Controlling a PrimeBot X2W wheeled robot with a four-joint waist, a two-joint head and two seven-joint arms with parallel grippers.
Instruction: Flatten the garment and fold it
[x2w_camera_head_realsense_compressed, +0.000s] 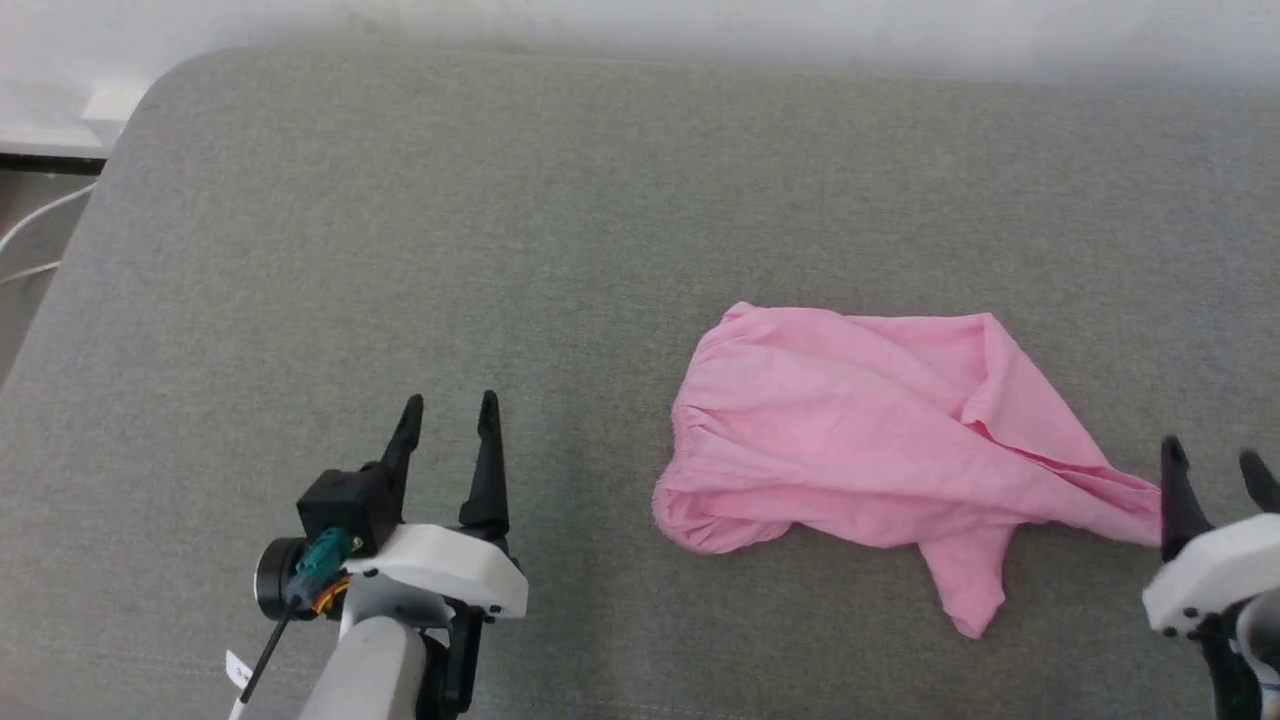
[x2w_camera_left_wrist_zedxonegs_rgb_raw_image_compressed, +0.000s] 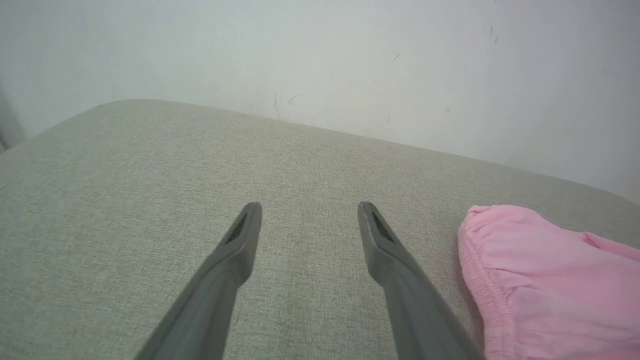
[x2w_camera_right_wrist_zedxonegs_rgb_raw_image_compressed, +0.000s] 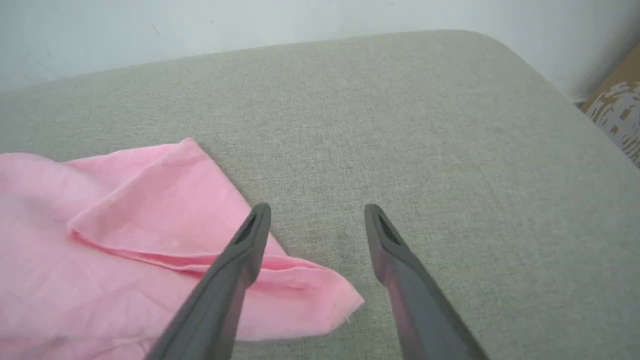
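Head view: thin, wrinkled pink shorts (x2w_camera_head_realsense_compressed: 860, 440) lie right of centre on a grey woven cushion (x2w_camera_head_realsense_compressed: 450, 200). Their long axis runs left to right, tapering toward the right gripper (x2w_camera_head_realsense_compressed: 1210, 452). The left gripper (x2w_camera_head_realsense_compressed: 450, 403) is spread wide and empty.
Left wrist view: the gathered waistband (x2w_camera_left_wrist_zedxonegs_rgb_raw_image_compressed: 480, 280) faces that gripper.
Right wrist view: the jaws are apart and hold nothing, above a cloth corner.

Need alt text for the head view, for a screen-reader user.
A crumpled pink garment lies right of centre on a grey cushioned surface. The left gripper is open at lower left, apart from the cloth. The right gripper is open at the lower right edge, beside the garment's tip.
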